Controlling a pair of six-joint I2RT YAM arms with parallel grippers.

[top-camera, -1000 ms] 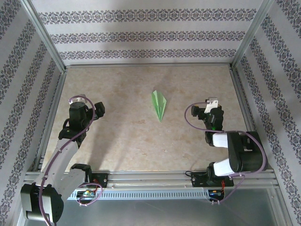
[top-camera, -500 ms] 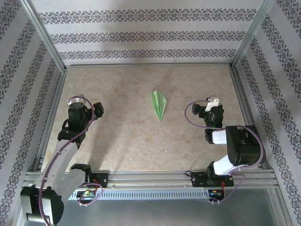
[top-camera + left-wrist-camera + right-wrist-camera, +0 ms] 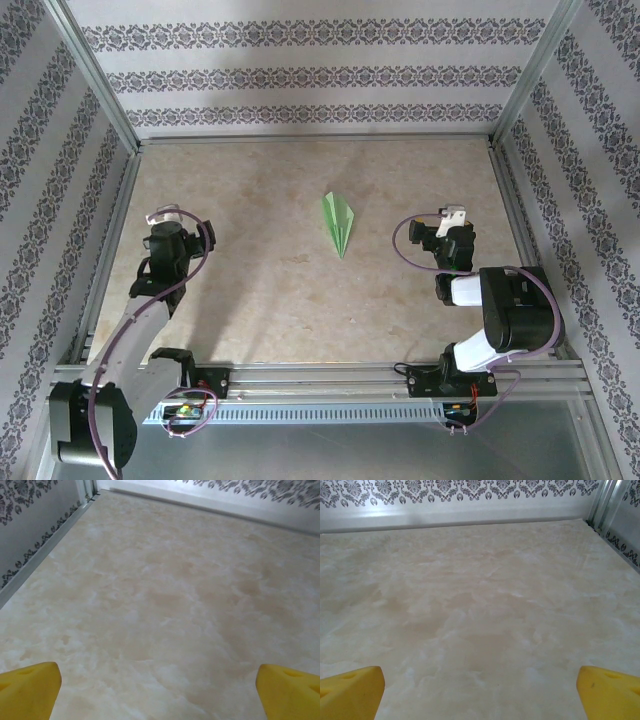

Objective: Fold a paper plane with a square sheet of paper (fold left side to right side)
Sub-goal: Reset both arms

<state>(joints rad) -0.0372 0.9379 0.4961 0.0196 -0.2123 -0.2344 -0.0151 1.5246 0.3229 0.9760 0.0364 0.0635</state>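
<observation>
The square sheet of paper lies folded into a slim, pointed light green paper plane (image 3: pixel 338 222) with a centre crease. It rests on the beige tabletop (image 3: pixel 300 290) near the middle, tip pointing toward the near edge. My left gripper (image 3: pixel 165 214) sits far to its left, open, its yellow fingertips (image 3: pixel 30 689) wide apart over bare table with nothing between them (image 3: pixel 159 695). My right gripper (image 3: pixel 452 214) is to the right of the plane, also open and empty (image 3: pixel 480 692), with its yellow fingertips (image 3: pixel 351 690) spread. Neither touches the paper.
Patterned walls with metal frame rails (image 3: pixel 120 250) enclose the table on the left, right and back. An aluminium rail (image 3: pixel 320 375) with the arm bases runs along the near edge. Purple cables loop at both wrists.
The left arm has shifted a little toward the left wall. The right arm settled slightly lower early on, then stayed. The plane has not moved.
</observation>
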